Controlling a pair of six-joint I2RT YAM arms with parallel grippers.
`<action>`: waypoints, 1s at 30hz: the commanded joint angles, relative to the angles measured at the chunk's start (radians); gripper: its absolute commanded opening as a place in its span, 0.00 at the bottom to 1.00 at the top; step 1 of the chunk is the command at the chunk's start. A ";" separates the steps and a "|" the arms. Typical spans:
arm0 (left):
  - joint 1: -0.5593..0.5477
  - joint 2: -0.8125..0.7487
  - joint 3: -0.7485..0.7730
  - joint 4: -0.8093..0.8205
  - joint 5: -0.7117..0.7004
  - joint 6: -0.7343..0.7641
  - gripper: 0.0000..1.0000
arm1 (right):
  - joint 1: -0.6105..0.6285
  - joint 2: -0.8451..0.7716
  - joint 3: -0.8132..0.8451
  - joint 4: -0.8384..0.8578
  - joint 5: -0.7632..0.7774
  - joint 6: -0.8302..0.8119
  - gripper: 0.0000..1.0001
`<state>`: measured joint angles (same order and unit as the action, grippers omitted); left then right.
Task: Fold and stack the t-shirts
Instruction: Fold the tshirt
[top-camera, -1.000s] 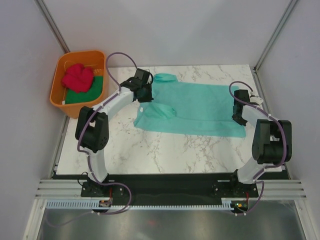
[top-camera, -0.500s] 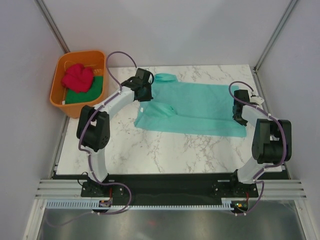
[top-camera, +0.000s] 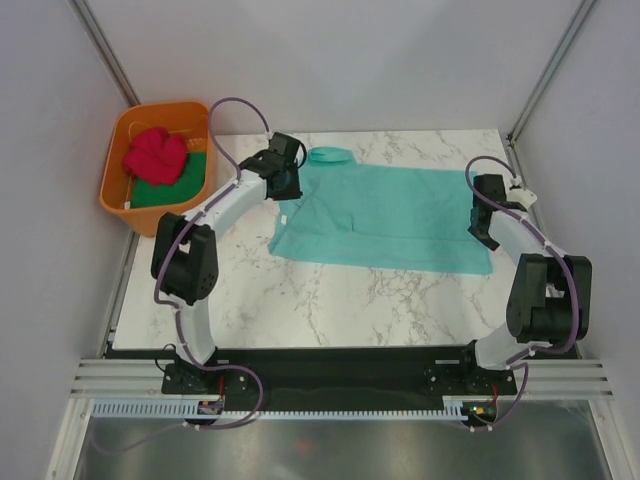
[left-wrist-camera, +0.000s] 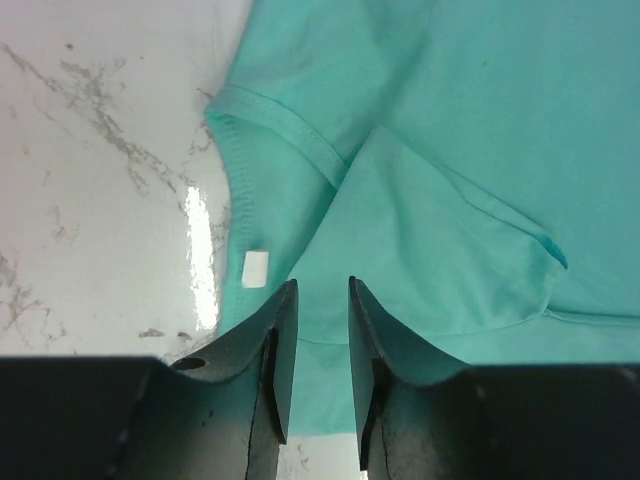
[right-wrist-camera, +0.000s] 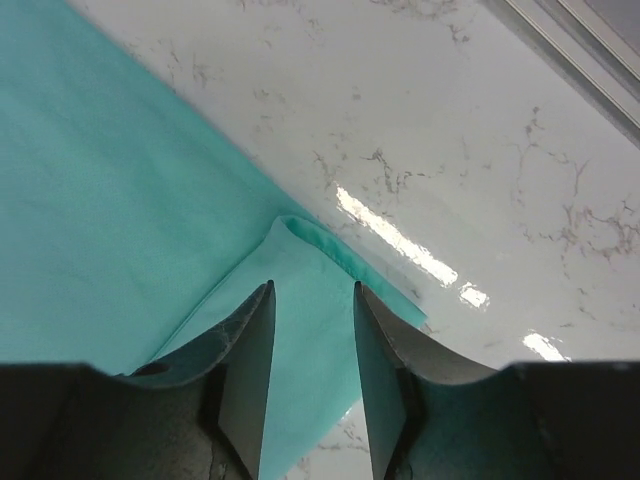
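Teal t-shirt (top-camera: 390, 215) lies across worktop's (top-camera: 330, 300) far half; left gripper (left-wrist-camera: 320, 290) at sleeve end, right gripper (right-wrist-camera: 313, 295) at hem, both w/ fingers slightly parted, pinching nothing. Risk: hem corner (right-wrist-camera: 310, 235) is doubled over, so a grab may catch one layer, skewing fold.

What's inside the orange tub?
The orange tub holds a crumpled pinkish-red t-shirt lying on a dark green t-shirt. The green one's middle and the tub floor are covered.

Teal t-shirt (top-camera: 390, 215) flat on marble table (top-camera: 300, 300)
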<state>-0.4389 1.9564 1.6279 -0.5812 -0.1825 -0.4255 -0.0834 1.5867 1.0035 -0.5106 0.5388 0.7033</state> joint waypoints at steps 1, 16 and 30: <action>-0.006 -0.149 -0.020 -0.028 -0.063 -0.019 0.34 | -0.004 -0.079 0.049 -0.094 -0.008 0.030 0.45; -0.106 -0.151 -0.261 0.014 0.144 -0.099 0.36 | -0.010 0.016 -0.058 -0.022 -0.085 -0.007 0.21; -0.075 -0.238 -0.572 0.015 -0.025 -0.182 0.35 | -0.024 -0.034 -0.166 -0.048 -0.008 -0.002 0.22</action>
<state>-0.5129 1.7733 1.1061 -0.5613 -0.1505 -0.5560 -0.1024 1.5810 0.8562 -0.5365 0.4816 0.6945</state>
